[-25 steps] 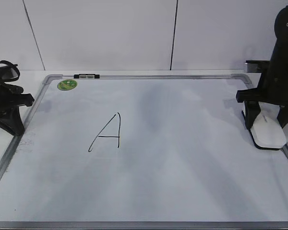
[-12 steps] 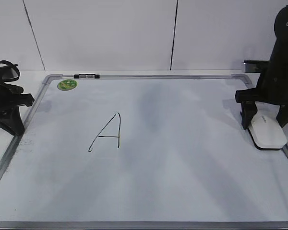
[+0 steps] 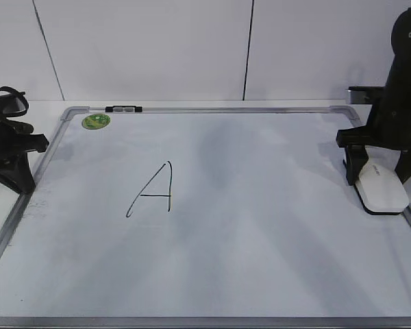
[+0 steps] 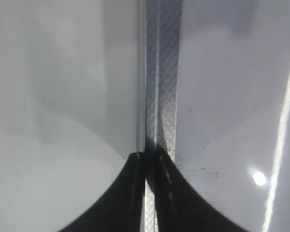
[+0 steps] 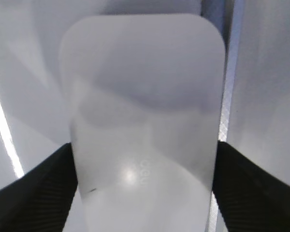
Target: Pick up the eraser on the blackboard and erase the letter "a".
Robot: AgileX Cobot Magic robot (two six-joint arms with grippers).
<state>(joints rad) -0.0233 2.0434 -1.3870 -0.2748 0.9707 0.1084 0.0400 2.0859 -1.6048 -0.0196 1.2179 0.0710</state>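
Note:
The white eraser (image 3: 381, 190) lies on the whiteboard (image 3: 260, 240), a white board with a grey frame, at its right edge. My right gripper (image 3: 380, 175) straddles it, and in the right wrist view both black fingers are at the eraser's (image 5: 145, 106) sides, with the gripper (image 5: 144, 150) open around it. A large capital "A" (image 3: 154, 192) in black marker is left of centre. No small lowercase "a" shows. My left gripper (image 3: 22, 179) is shut and empty over the board's left frame (image 4: 159, 72), its tips (image 4: 147, 157) together.
A green round magnet (image 3: 96, 121) sits at the board's far left corner, and a black clip (image 3: 123, 109) is on the far frame. The board's right frame (image 5: 227, 121) runs just beside the eraser. A white wall stands behind the board.
The right gripper's fingers have opened wider around the eraser, which shifted and straightened slightly between them. The left arm has not moved.

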